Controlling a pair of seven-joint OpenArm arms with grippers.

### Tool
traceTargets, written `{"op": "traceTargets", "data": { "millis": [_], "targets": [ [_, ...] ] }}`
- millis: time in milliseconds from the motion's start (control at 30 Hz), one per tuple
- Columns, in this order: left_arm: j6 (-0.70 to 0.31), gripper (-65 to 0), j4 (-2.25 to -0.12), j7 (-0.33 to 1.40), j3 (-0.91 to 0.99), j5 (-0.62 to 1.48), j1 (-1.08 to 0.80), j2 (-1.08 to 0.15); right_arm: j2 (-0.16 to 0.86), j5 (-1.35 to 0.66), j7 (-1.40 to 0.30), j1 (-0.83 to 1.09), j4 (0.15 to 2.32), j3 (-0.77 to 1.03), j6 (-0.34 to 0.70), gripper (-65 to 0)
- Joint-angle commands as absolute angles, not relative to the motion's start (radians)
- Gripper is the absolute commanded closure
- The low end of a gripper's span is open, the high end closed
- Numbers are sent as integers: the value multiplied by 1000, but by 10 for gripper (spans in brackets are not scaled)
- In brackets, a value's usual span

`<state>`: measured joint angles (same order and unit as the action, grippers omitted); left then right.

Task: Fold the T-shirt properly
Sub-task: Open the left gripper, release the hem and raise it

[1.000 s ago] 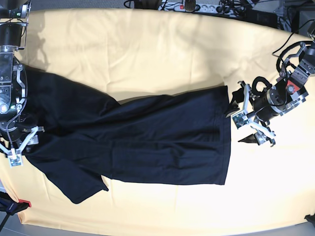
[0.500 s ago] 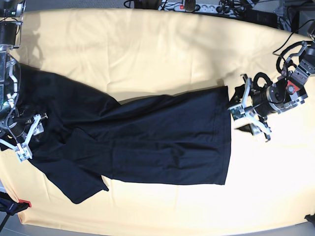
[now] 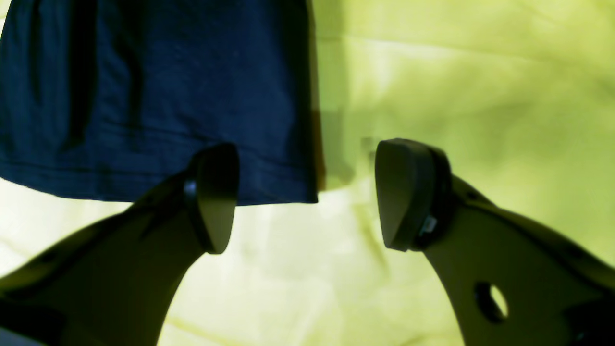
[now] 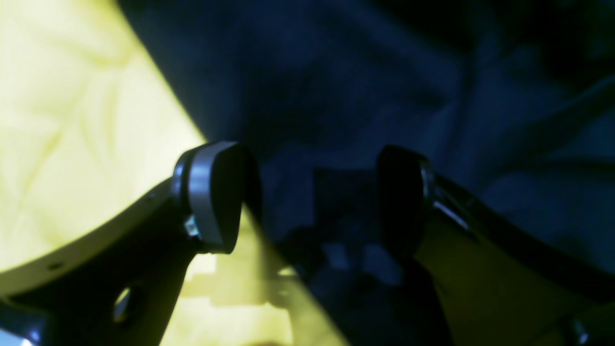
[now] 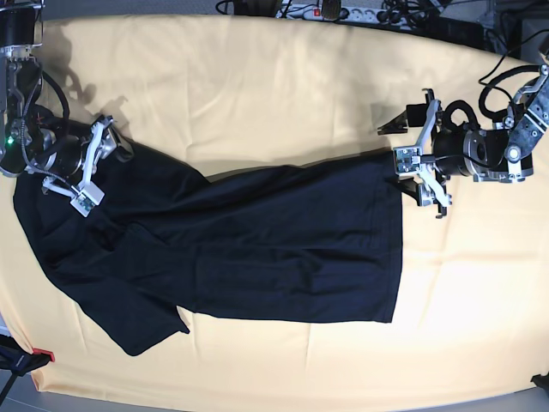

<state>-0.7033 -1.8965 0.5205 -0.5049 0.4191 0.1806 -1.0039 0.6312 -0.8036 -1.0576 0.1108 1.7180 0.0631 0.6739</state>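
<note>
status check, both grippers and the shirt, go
Left gripper open at the hem corner, nothing held. Right gripper open over the sleeve end. Black soft fabric T-shirt part-folded lengthwise. Nothing in the way.

There is one T-shirt (image 5: 257,249), dark and plain, lying on one yellow cloth (image 5: 283,77) that covers the worktop. It shows two short sleeves, both at the left side of the cloth.

There are two robot arms, one at the left edge of the worktop and one at the right edge. Each arm carries one gripper: the right gripper (image 5: 94,163) and the left gripper (image 5: 418,159). Each gripper has two fingers.

Behind the far edge lies one white power strip (image 5: 322,12) among several dark cables; their number I cannot tell.
</note>
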Motion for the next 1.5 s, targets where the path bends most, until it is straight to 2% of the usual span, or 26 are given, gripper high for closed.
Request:
{"op": "traceTargets", "data": {
  "millis": [0, 200, 833, 1467],
  "targets": [
    [-698, -450, -1908, 505, -496, 405, 187, -1026, 648, -815, -1040, 114, 1735, 73, 675, -436],
    [-698, -450, -1905, 435, -497, 225, 149, -1026, 637, -813, -981, 221, 1735, 73, 673, -436],
    [-698, -450, -1855, 325, -497, 126, 125, -1002, 591, -811, -984, 257, 1734, 73, 646, -437],
    [-698, -450, -1743, 231, -497, 63, 126, -878, 591, -804, -984, 257, 1734, 73, 625, -437]
  ]
}}
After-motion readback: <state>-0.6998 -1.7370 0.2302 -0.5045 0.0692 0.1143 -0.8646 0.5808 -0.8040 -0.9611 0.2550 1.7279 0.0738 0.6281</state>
